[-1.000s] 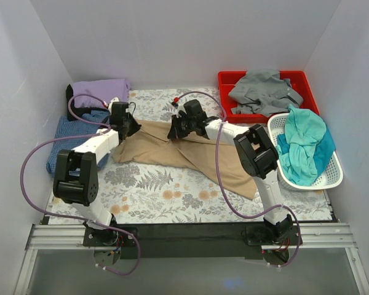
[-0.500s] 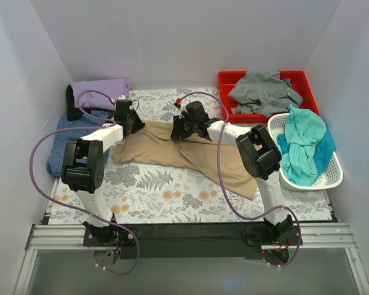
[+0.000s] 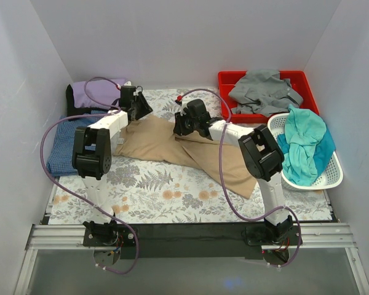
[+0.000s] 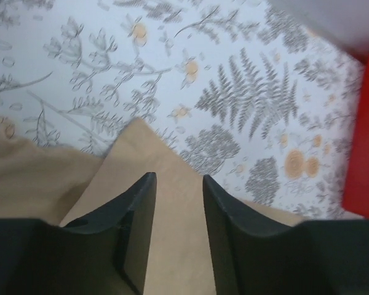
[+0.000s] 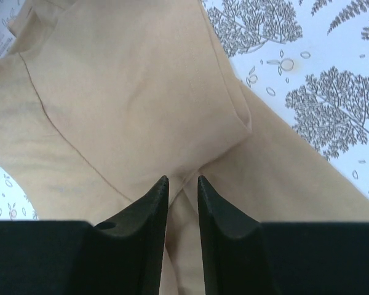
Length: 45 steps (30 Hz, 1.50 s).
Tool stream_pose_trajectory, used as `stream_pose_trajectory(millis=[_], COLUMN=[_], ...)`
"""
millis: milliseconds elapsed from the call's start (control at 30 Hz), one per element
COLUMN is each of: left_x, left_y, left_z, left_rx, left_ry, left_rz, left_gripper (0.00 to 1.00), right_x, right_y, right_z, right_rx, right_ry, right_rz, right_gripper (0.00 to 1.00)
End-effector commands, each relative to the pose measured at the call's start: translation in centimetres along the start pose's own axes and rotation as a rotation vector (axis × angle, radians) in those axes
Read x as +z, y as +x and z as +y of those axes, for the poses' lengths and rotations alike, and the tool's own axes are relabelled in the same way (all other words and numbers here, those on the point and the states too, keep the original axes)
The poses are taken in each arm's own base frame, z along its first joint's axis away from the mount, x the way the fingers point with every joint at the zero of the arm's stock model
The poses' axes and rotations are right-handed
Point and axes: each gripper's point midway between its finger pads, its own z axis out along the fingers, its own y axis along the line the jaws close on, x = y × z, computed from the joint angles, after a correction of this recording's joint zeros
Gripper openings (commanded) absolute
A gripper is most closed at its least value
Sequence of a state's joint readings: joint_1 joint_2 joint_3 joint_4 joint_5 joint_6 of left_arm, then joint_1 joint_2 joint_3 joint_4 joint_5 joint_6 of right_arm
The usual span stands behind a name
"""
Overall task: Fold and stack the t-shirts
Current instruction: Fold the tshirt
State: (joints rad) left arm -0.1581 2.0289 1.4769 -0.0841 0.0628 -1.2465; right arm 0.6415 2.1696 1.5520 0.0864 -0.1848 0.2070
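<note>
The wide tan-beige soft cloth t-shirt [image 3: 163, 142] lies loosely spread across the middle of the table. Its bulk is toward the far side, and one long flap trails to the near right. It is creased and partly doubled over on itself, not yet a neat fold. In the right wrist view we see a small white label [image 5: 0, 38] at its neck edge.

The left gripper [image 4: 178, 179] hovers over the shirt's far left corner, where a pointed tip of cloth reaches onto the bare print. Its jaws stand partly apart. We see cloth lying flat beneath the gap, and nothing is clamped between them. The right gripper [image 5: 181, 179] sits low over the middle of the shirt's far edge. Its jaws are parted by a narrow slot, and a raised crease of cloth runs toward that slot without being squeezed. We cannot tell whether the tips touch the fabric.

A folded lavender cloth t-shirt [image 3: 89, 95] rests at the far left corner, and a textured blue cloth t-shirt [image 3: 60, 150] lies just in front of it along the left edge. At the far right a crumpled grey cloth t-shirt [image 3: 264, 89] fills a red plastic tray [image 3: 229, 78]. Beside the tray, nearer to us, a teal cloth t-shirt [image 3: 304, 144] is heaped in a white perforated plastic basket [image 3: 332, 178]. Everything rests on a white tablecloth printed with grey ferns and orange flowers [image 3: 172, 190].
</note>
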Motion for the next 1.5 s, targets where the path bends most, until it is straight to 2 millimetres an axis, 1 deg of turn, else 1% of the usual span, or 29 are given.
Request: stream_pose_trajectory(millis=[0,33,67,100,167,200,233,267,300,333,367,400,467,500,533,600,633,667,733,833,967,1033,1067,1267,1300,1333,1367,1433,1467], left_x=[-1.1,-1.8,-2.5,-3.1,-5.9,-6.7,-8.3,-9.8,-11.2,-12.4,-13.4,-13.9,-15.0,-15.2,-15.2,-14.6,-14.4,-13.4,-12.8,-11.6,-10.6,-10.7,-10.8,-11.8,-11.9,-12.2,-12.4,-13.0,-13.4], left_y=[1.2,1.6,1.3,2.2,3.1,3.2,3.3,3.7,3.5,4.8,4.7,5.4,5.2,5.1,5.0,4.6,4.0,3.7,3.7,4.1,6.2,6.5,6.7,6.9,6.9,6.6,6.5,6.2,6.0], left_z=[2.3,3.8,3.5,3.8,4.0,4.2,4.6,4.9,4.7,6.7,7.1,8.6,10.8,11.9,12.4,13.4,13.2,13.5,13.9,14.8,15.8,16.2,16.3,16.7,16.6,16.4,16.2,16.1,15.9], left_rx=[-0.007,0.008,0.011,0.014,0.004,0.003,0.004,0.004,0.011,0.02,0.03,0.04,0.04,0.039,0.037,0.046,0.063,0.107,0.136,0.155,0.155,0.163,0.171,0.199,0.205,0.206,0.208,0.22,0.224], left_ry=[-0.112,-0.18,-0.173,-0.173,-0.176,-0.18,-0.194,-0.203,-0.195,-0.267,-0.286,-0.337,-0.416,-0.463,-0.472,-0.494,-0.479,-0.482,-0.497,-0.511,-0.523,-0.533,-0.538,-0.548,-0.542,-0.533,-0.53,-0.527,-0.519], left_rz=[0.062,0.07,0.066,0.094,0.106,0.1,0.083,0.08,0.07,0.08,0.061,0.058,0.022,0.019,0.024,0.022,0.023,0.038,0.05,0.088,0.168,0.178,0.184,0.19,0.19,0.179,0.178,0.167,0.143], left_gripper=[0.4,0.41,0.42,0.42,0.42,0.42,0.43,0.43,0.43,0.43,0.44,0.44,0.47,0.47,0.47,0.47,0.47,0.47,0.47,0.47,0.47,0.47,0.47,0.46,0.46,0.45,0.45,0.43,0.42], right_x=[-2.8,-3.2,-3.6,-3.9,-5.3,-5.7,-6.5,-7.0,-7.4,-7.7,-8.1,-8.4,-8.8,-9.1,-9.2,-9.3,-9.4,-9.4,-9.4,-9.2,-8.5,-8.1,-7.9,-7.4,-7.3,-7.5,-7.6,-8.1,-8.5], right_y=[-4.4,-4.7,-5.0,-5.1,-4.8,-4.6,-4.0,-2.9,-1.6,0.2,0.5,2.0,3.8,4.4,5.1,5.8,6.0,6.3,6.4,6.4,6.9,6.9,8.0,10.2,10.5,11.1,11.4,12.0,12.8], right_z=[0.9,0.5,0.6,0.7,1.4,1.7,2.5,3.1,3.8,4.4,4.3,4.3,4.3,4.8,4.9,5.3,5.4,5.6,5.8,5.8,5.0,4.9,4.6,2.7,2.6,2.5,2.3,2.1,1.9], right_rx=[-0.038,-0.045,-0.054,-0.056,-0.068,-0.072,-0.082,-0.077,-0.065,-0.064,-0.071,-0.073,-0.06,-0.054,-0.056,-0.056,-0.057,-0.057,-0.053,-0.053,-0.056,-0.061,-0.055,-0.061,-0.064,-0.06,-0.064,-0.064,-0.063], right_ry=[0.007,0.034,0.036,0.036,0.013,0.0,-0.037,-0.072,-0.106,-0.129,-0.113,-0.113,-0.118,-0.138,-0.136,-0.147,-0.156,-0.163,-0.168,-0.166,-0.134,-0.133,-0.126,-0.052,-0.05,-0.049,-0.039,-0.029,-0.022], right_rz=[-0.119,-0.13,-0.136,-0.139,-0.133,-0.128,-0.104,-0.065,-0.025,0.02,0.023,0.049,0.088,0.1,0.113,0.128,0.132,0.14,0.142,0.142,0.158,0.162,0.199,0.266,0.279,0.304,0.315,0.331,0.348], right_gripper=[0.32,0.32,0.32,0.32,0.32,0.32,0.33,0.33,0.34,0.34,0.34,0.34,0.34,0.34,0.34,0.34,0.35,0.34,0.34,0.34,0.34,0.34,0.34,0.34,0.33,0.29,0.16,0.09,0.07])
